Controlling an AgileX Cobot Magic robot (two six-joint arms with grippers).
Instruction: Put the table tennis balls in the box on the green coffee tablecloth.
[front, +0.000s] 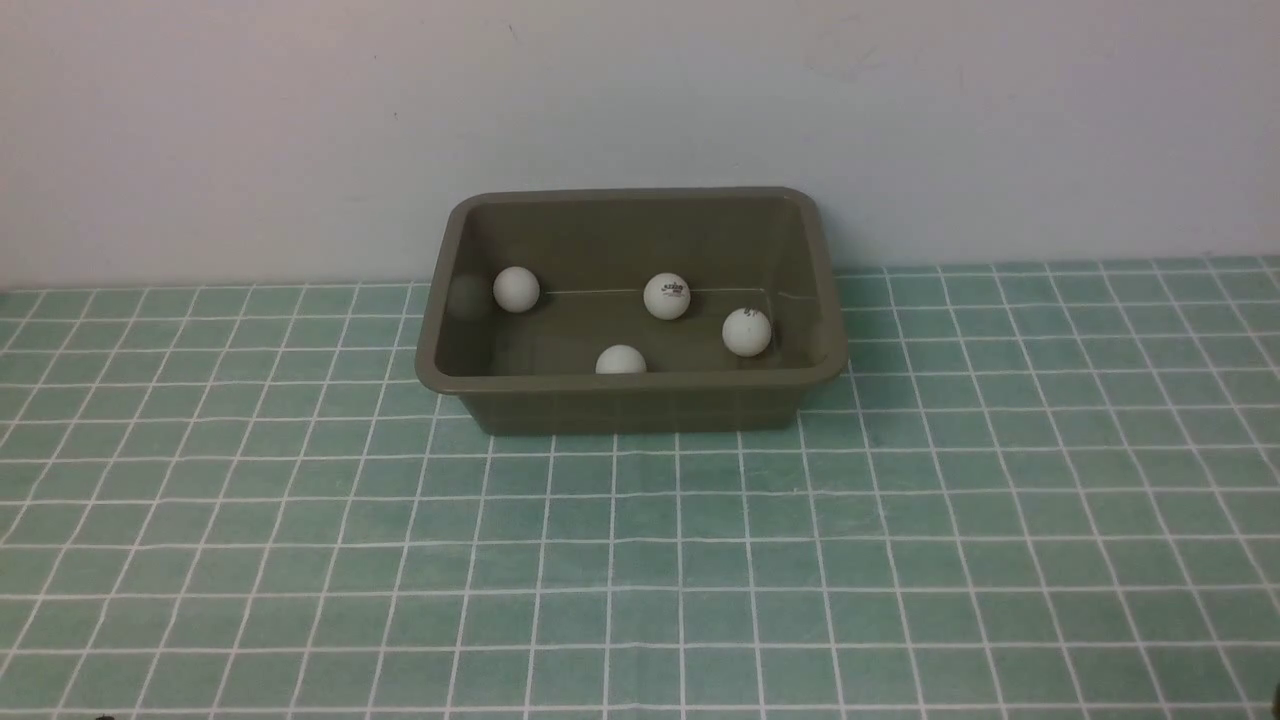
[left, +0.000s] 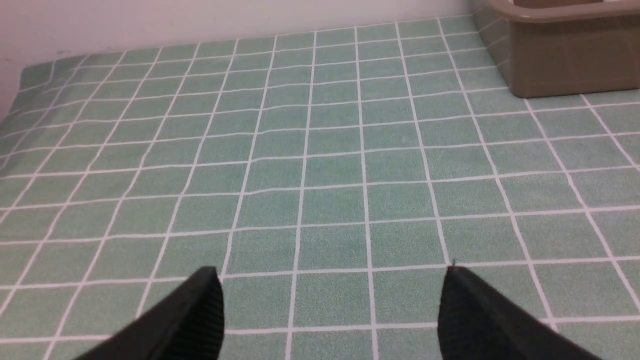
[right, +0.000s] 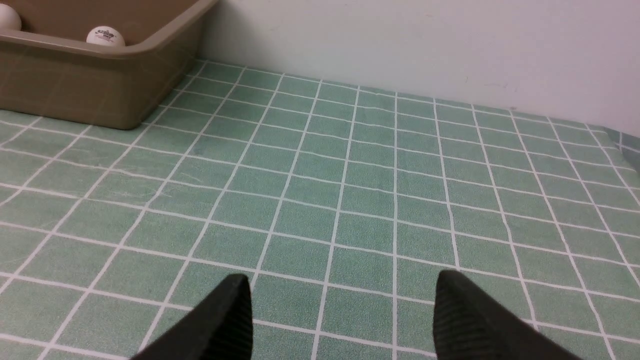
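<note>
The olive-brown box stands on the green coffee tablecloth near the back wall. Several white table tennis balls lie inside it: one at the left, one with a printed mark in the middle, one at the right, and one half hidden behind the near wall. Neither arm shows in the front view. My left gripper is open over bare cloth, the box far off. My right gripper is also open and empty, with the box and two balls beyond it.
A plain pale wall runs directly behind the box. The cloth's far left edge meets the wall in the left wrist view, and its right edge shows in the right wrist view.
</note>
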